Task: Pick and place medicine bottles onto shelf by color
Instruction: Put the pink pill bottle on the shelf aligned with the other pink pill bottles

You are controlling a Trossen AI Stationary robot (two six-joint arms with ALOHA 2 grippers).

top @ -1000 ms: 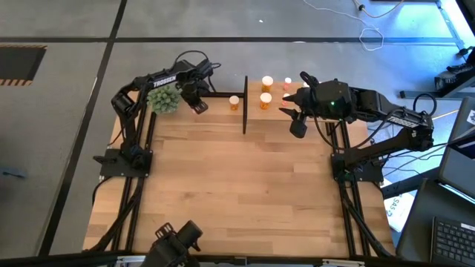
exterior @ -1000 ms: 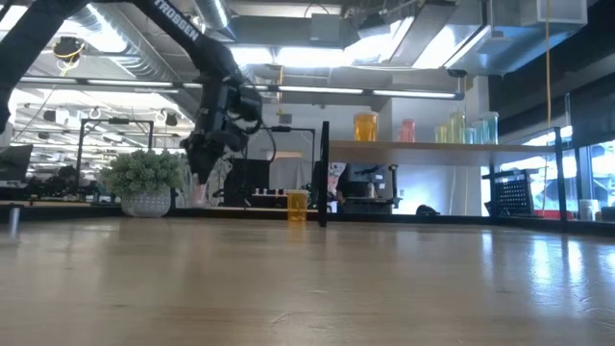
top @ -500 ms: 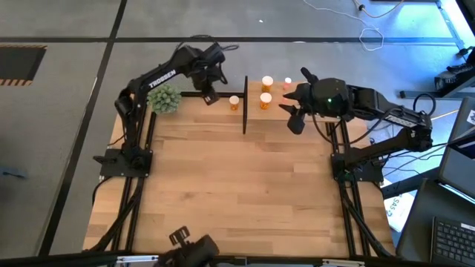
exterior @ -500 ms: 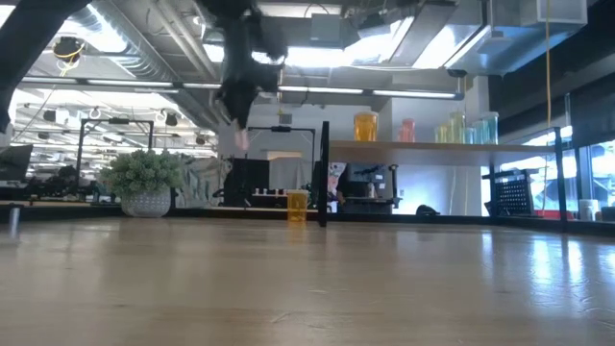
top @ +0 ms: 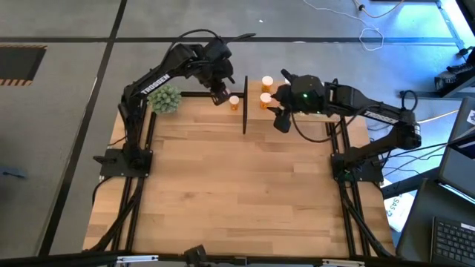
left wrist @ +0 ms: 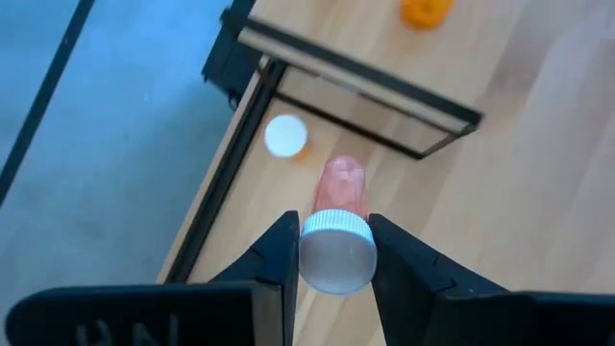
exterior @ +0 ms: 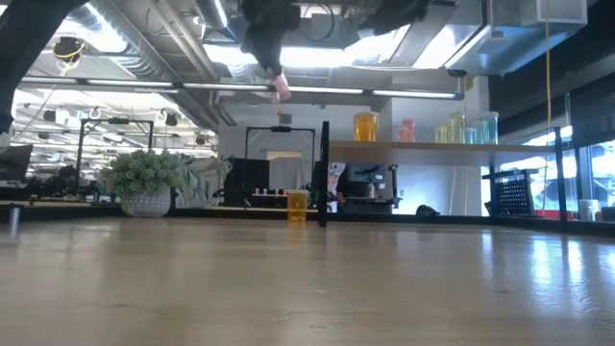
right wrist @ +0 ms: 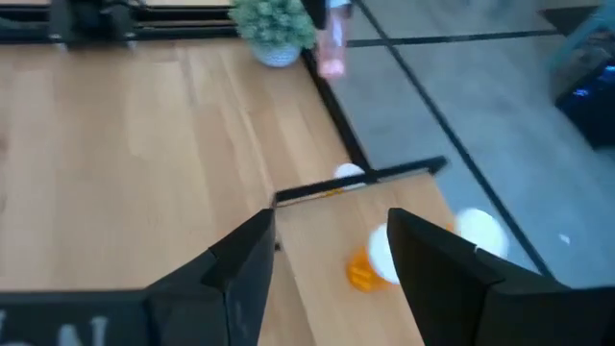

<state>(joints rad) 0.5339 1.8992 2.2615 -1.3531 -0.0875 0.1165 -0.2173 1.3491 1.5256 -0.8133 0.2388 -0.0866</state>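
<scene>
My left gripper (top: 220, 94) is high above the table's far edge, just left of the shelf's black post (top: 245, 111), shut on a pink bottle (left wrist: 341, 187) with a white cap. The low view shows gripper and bottle (exterior: 282, 88) above the level of the shelf board (exterior: 423, 146). My right gripper (top: 277, 101) hovers open over the shelf, above two orange bottles (top: 266, 83). In the low view orange, pink, yellowish and greenish bottles (exterior: 407, 131) stand on the board. One orange bottle (top: 234, 102) stands on the table beside the post. My left gripper pinches the pink bottle between its two fingers at the white cap end (left wrist: 336, 252). The fingers come from above, pointing down. The bottle is lifted clear, its pink body (exterior: 282, 88) sticking out below the fingertips, slightly tilted.
A green plant ball in a pot (top: 165, 98) sits at the table's far left corner. Black frame rails run along both sides of the table (top: 223, 185), whose wooden middle and near part hold no objects. Cables and a laptop lie beyond the right edge.
My left gripper has risen from near the table beside the plant and swung toward the right, to the shelf post, carrying the pink bottle up with it. My right gripper has moved toward the table's left along the shelf, over the orange bottles, still open.
</scene>
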